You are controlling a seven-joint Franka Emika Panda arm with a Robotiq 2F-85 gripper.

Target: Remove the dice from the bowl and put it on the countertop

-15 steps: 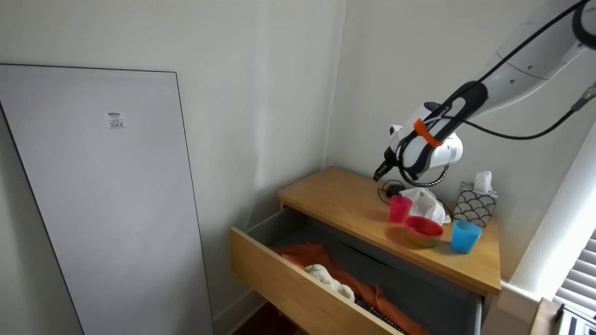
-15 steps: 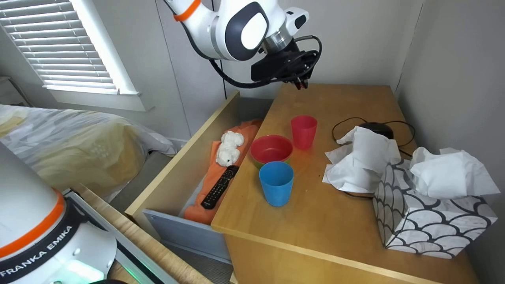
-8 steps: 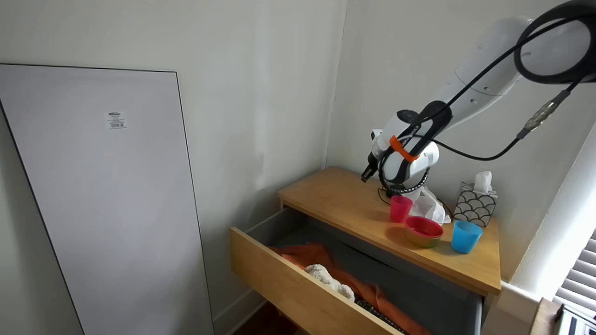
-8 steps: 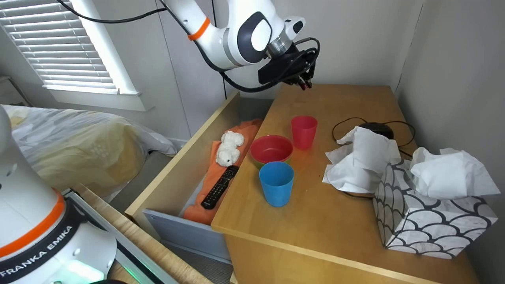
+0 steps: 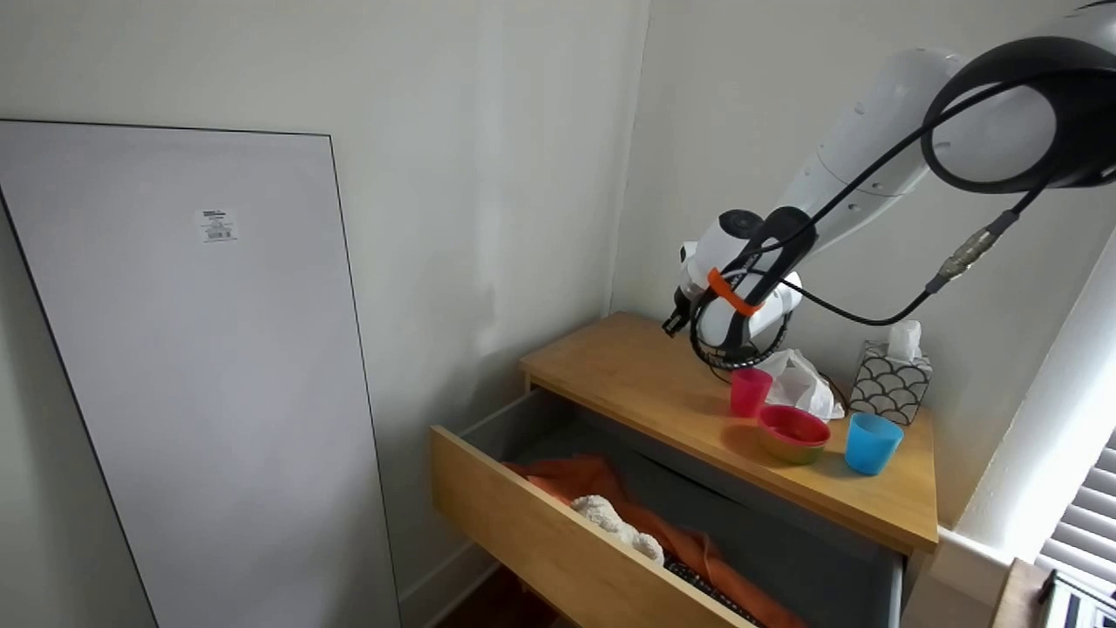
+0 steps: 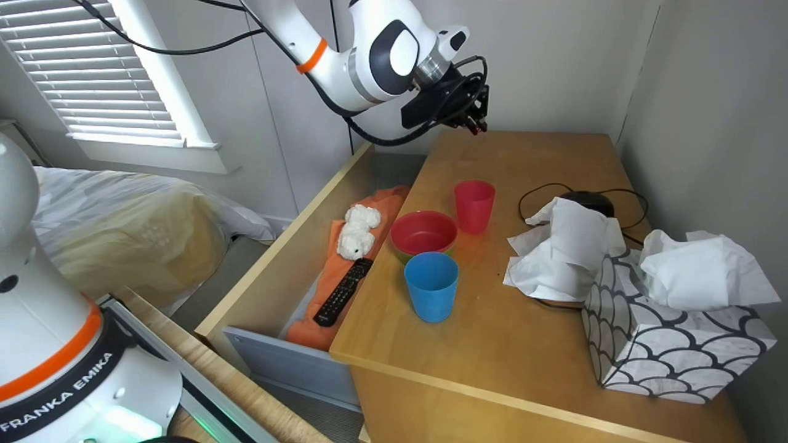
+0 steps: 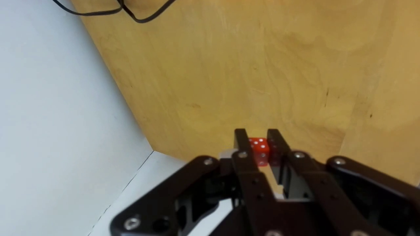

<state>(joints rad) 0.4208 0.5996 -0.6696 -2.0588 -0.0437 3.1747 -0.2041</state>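
The jaws pinch the dice (image 7: 261, 150) above the surface (image 7: 213, 78); placing seems in hand, calling for lowering, then release

Before the claw (image 7: 257, 141), the bench (image 7: 229, 82) offers free room up to the wall (image 7: 62, 98); near the open drawer (image 6: 289, 271), the red cup (image 6: 474, 210), bowl (image 6: 424, 232) and blue cup (image 6: 432, 296) obstruct passing.

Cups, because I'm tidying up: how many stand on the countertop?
2: the red cup and the blue cup, both upright on the countertop; in an exterior view the red bowl sits between them. No other cup shows.
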